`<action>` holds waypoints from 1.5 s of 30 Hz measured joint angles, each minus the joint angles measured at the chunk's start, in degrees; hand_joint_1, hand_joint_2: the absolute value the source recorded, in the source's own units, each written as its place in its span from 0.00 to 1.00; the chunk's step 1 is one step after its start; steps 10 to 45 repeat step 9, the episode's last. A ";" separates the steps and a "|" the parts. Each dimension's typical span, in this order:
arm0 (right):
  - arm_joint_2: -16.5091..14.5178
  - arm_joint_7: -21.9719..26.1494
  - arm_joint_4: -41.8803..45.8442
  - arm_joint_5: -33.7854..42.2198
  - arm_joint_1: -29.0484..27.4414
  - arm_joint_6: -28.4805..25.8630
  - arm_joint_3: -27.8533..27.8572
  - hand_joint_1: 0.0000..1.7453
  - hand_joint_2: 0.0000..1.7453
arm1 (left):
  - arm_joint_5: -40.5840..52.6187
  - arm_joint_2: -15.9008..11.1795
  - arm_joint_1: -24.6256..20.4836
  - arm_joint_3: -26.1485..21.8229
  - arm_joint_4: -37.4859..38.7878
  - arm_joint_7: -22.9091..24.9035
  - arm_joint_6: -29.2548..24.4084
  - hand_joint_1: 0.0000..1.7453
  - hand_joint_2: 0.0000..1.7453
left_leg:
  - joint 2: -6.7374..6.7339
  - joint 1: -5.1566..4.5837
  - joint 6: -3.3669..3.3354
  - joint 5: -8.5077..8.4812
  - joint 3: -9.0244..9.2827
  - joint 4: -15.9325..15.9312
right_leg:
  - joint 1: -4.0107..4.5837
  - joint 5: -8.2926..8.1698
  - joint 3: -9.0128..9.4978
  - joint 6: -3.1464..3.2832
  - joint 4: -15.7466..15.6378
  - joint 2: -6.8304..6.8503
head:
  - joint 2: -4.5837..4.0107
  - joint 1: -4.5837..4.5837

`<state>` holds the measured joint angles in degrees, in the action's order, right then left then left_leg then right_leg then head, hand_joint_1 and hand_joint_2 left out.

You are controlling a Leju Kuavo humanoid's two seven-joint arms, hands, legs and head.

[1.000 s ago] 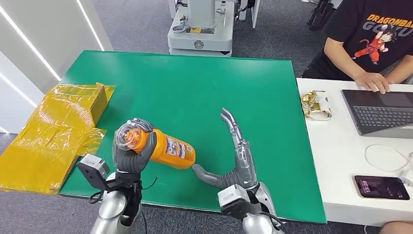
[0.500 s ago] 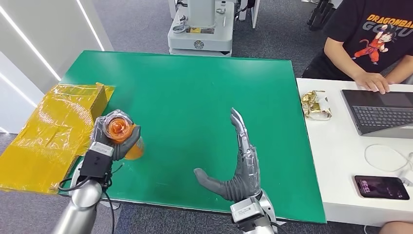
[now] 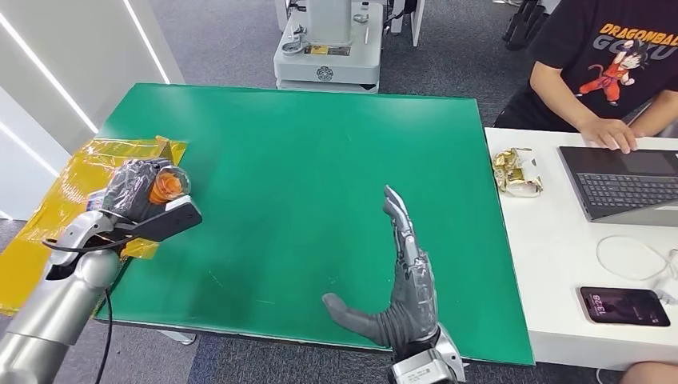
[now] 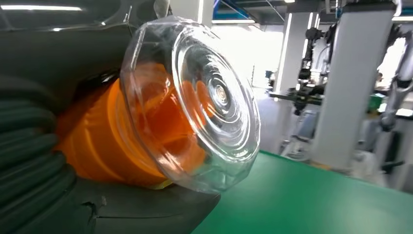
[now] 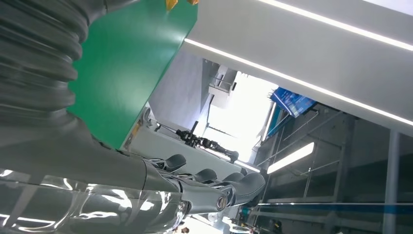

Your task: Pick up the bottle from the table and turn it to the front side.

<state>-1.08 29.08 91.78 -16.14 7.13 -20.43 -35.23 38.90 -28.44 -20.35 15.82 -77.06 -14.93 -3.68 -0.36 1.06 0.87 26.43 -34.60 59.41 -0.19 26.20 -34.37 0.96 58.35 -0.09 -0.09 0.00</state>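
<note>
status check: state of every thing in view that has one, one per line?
bottle: held off the table in the left hand, clear cap on
left hand: grips the bottle, over the table's left edge
right hand: holds nothing, fingers straight, thumb out
laptop: lid open
phone: screen lit
yellow box: flaps open

one bottle [image 3: 166, 186], two robot hands [image 3: 137, 190]
</note>
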 joint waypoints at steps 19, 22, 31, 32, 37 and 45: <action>-0.01 0.28 1.54 -0.15 -0.24 1.56 0.41 0.00 1.00 | 9.42 -2.71 -4.89 5.55 9.86 0.07 -1.02 1.00 1.00 | 0.01 -0.01 0.00 0.00 0.00 0.00 | 0.00 0.00 0.02 0.00 0.00 0.01 | 0.00 0.01; -0.01 0.28 1.54 -0.15 -0.24 1.56 0.41 0.00 1.00 | 9.42 -2.71 -4.89 5.55 9.86 0.07 -1.02 1.00 1.00 | 0.01 -0.01 0.00 0.00 0.00 0.00 | 0.00 0.00 0.02 0.00 0.00 0.01 | 0.00 0.01; -0.01 0.28 1.54 -0.15 -0.24 1.56 0.41 0.00 1.00 | 9.42 -2.71 -4.89 5.55 9.86 0.07 -1.02 1.00 1.00 | 0.01 -0.01 0.00 0.00 0.00 0.00 | 0.00 0.00 0.02 0.00 0.00 0.01 | 0.00 0.01; -0.01 0.28 1.54 -0.15 -0.24 1.56 0.41 0.00 1.00 | 9.42 -2.71 -4.89 5.55 9.86 0.07 -1.02 1.00 1.00 | 0.01 -0.01 0.00 0.00 0.00 0.00 | 0.00 0.00 0.02 0.00 0.00 0.01 | 0.00 0.01; -0.01 0.28 1.54 -0.15 -0.24 1.56 0.41 0.00 1.00 | 9.42 -2.71 -4.89 5.55 9.86 0.07 -1.02 1.00 1.00 | 0.01 -0.01 0.00 0.00 0.00 0.00 | 0.00 0.00 0.02 0.00 0.00 0.01 | 0.00 0.01; -0.01 0.28 1.54 -0.15 -0.24 1.56 0.41 0.00 1.00 | 9.42 -2.71 -4.89 5.55 9.86 0.07 -1.02 1.00 1.00 | 0.01 -0.01 0.00 0.00 0.00 0.00 | 0.00 0.00 0.02 0.00 0.00 0.01 | 0.00 0.01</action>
